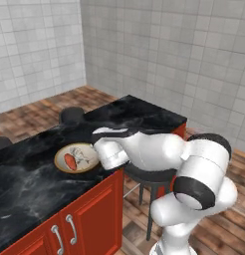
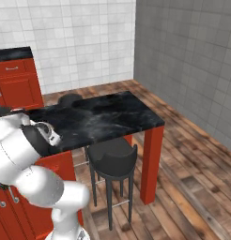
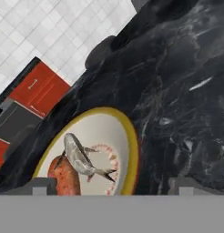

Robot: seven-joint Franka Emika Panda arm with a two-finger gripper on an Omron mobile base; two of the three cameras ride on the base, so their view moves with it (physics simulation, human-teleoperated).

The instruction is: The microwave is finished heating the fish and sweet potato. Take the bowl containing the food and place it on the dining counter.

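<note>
Two foods, the fish [image 3: 82, 158] and sweet potato [image 3: 66, 177], lie in the bowl [image 1: 76, 158], which sits on the dining counter [image 1: 139, 117] near its front edge. Gripper [image 3: 114, 184] hangs just over the bowl, jaws spread wide, holding nothing. Placing looks done; next comes lifting straight away without nudging the rim.
</note>
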